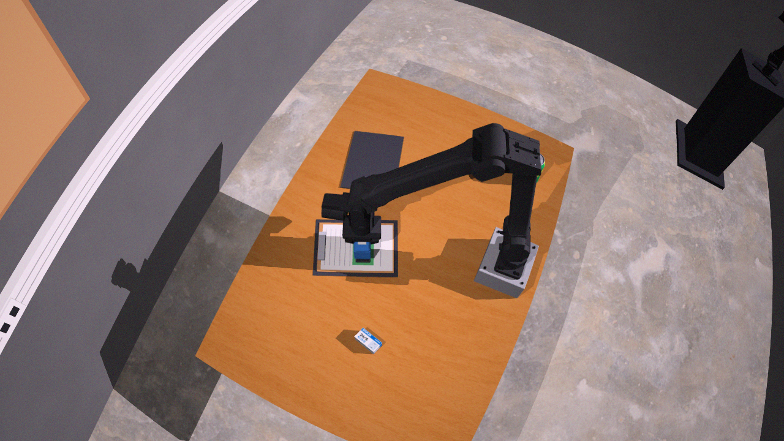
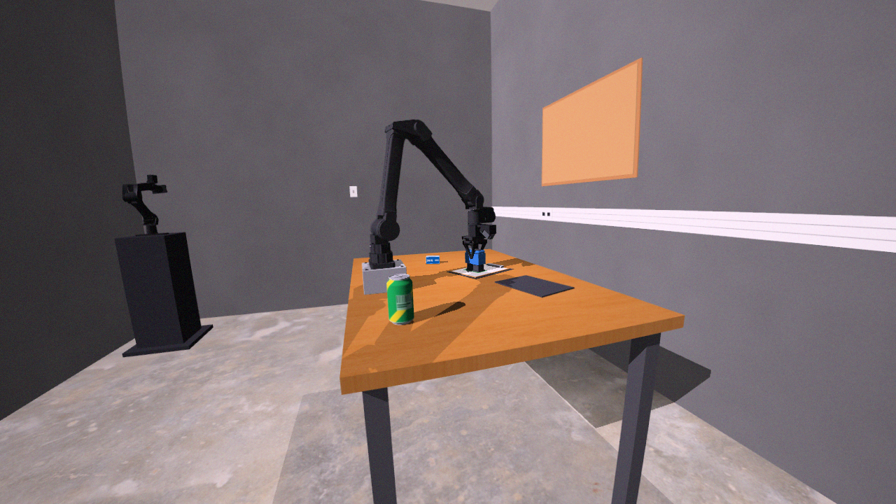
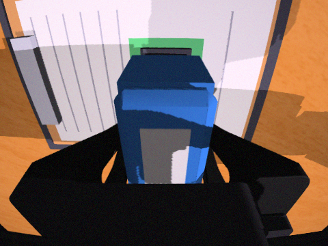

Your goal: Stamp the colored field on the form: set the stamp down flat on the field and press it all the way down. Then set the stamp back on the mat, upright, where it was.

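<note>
My gripper is shut on the blue stamp and holds it upright over the green field of the white form. The stamp covers most of the field; only a green strip shows at its far edge, with the stamp's dark base in front of it. The form lies on a dark-framed clipboard with a grey clip. The dark mat lies empty beyond the clipboard.
A green and yellow can stands near the arm's grey base, mostly hidden by the arm in the overhead view. A small blue and white box lies on the orange table.
</note>
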Controlling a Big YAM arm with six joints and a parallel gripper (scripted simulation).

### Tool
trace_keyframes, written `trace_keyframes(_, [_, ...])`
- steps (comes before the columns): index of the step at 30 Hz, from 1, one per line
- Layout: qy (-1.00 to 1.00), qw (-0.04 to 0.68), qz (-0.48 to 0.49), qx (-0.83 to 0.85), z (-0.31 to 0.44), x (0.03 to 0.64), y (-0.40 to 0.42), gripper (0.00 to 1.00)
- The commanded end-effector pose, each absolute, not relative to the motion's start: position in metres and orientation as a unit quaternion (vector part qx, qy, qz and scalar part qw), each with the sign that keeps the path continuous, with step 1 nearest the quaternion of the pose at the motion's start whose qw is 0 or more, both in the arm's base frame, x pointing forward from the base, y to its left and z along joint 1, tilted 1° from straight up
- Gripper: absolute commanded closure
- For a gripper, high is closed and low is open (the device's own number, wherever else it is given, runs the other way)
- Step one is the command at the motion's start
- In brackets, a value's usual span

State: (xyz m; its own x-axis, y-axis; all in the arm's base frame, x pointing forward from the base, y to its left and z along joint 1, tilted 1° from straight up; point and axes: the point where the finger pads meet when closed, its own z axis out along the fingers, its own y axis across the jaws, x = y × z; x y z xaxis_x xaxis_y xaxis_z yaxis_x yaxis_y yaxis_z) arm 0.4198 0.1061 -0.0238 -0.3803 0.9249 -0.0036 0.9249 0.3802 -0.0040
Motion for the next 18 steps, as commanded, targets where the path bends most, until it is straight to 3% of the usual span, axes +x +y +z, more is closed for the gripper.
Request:
trace_keyframes(1, [0.831, 0.003, 0.001, 0.557, -0.023, 0.439, 0.109, 0.72])
trace_keyframes(18, [0.831, 0.015, 0.014, 0.556, 0.006, 0.444, 0.110, 0.72])
